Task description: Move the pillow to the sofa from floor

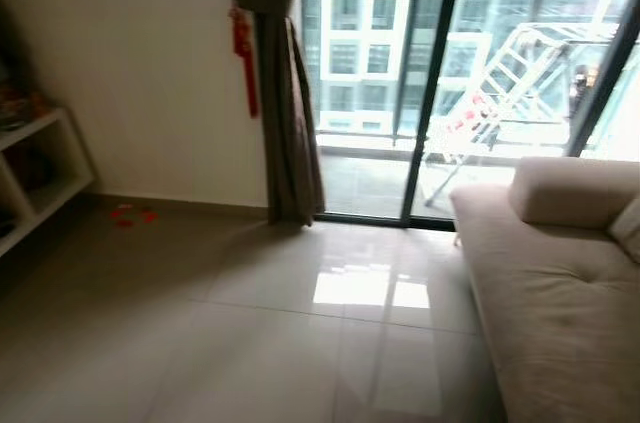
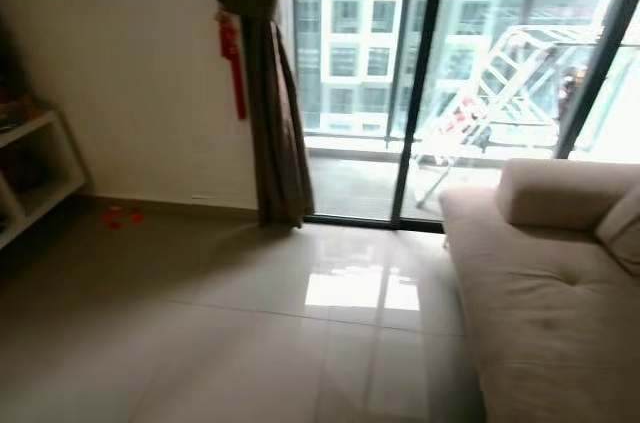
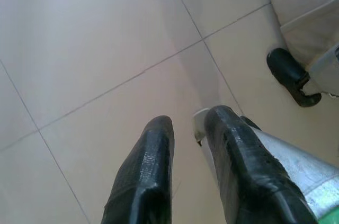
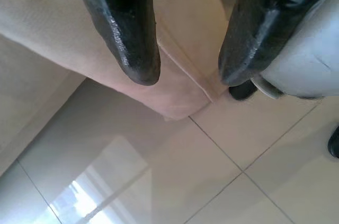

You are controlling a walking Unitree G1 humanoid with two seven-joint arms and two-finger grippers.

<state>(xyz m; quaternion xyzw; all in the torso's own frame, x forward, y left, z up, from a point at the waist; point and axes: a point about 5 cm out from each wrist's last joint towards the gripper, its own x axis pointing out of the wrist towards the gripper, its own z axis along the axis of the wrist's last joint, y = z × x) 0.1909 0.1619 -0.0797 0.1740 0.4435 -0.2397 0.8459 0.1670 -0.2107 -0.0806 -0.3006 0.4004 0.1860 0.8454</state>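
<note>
Before me: glossy tiled floor [image 1: 250, 343], sofa [image 1: 560, 303] standing on it at my right. Red scraps [image 1: 132, 214] lie near the shelf [image 1: 45, 178].

The sofa [image 1: 560, 293] is showing plain beige fabric, and the floor [image 1: 250, 343] is gleaming in pale cream tiles. A brown curtain [image 1: 290, 93] is hanging with a red tassel [image 1: 243, 58] beside white shelving [image 1: 50, 168].
</note>
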